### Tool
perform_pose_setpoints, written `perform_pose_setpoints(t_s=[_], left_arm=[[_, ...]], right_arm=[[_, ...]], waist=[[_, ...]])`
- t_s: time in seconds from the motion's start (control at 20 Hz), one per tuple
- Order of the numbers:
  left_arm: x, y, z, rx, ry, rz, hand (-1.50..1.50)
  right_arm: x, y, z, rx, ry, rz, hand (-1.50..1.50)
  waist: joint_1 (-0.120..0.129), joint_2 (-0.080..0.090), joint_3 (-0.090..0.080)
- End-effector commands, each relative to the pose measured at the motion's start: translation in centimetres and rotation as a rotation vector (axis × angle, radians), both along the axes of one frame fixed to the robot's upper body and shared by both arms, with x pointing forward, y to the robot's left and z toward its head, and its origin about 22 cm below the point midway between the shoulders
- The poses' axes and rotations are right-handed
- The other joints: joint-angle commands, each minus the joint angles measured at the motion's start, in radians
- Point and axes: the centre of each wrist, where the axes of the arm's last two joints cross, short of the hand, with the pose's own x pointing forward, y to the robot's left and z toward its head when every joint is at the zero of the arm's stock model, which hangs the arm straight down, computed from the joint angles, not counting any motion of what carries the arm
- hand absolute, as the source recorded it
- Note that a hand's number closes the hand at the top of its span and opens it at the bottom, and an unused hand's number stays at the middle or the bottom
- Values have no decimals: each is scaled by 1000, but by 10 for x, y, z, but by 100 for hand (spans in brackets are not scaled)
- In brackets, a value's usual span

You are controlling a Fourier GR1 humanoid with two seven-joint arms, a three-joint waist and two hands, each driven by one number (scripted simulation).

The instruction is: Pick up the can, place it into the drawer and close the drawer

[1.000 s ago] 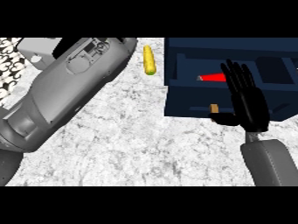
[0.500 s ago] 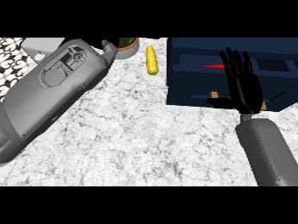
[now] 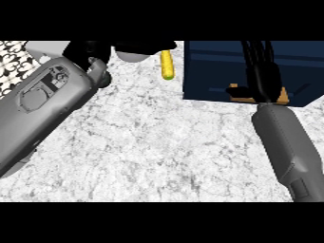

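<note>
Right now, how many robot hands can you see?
2. The left hand is at the upper left, by the counter's back edge. The right hand lies with straight fingers over the dark blue drawer, upper right.

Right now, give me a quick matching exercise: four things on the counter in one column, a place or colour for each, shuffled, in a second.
Things:
1. drawer
2. corn cob
3. right hand
4. left hand

Descriptions:
A. yellow, lying on the marble left of the drawer
B. black, stretched straight over the drawer front
C. dark blue, upper right
D. black, top left, near a pale round object

Pairs: 1-C, 2-A, 3-B, 4-D
</note>
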Motion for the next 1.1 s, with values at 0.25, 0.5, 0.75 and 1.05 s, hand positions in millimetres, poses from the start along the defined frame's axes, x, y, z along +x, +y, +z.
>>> perform_pose_setpoints(t_s=[0.25, 0.5, 0.75, 1.05], left_arm=[[-24, 17, -23, -10, 10, -9, -150], [-21, 50, -19, 15, -3, 13, -150], [-39, 30, -47, 9, 18, -36, -150], [-45, 32, -49, 20, -1, -25, -150]], right_arm=[[35, 1, 29, 19, 9, -23, -150], [39, 39, 27, 22, 3, -16, -150], [54, 24, 60, 38, -27, -32, -150], [54, 29, 59, 60, -9, 39, -150]], waist=[[16, 22, 12], [16, 26, 11], [32, 32, 12], [30, 32, 13]])
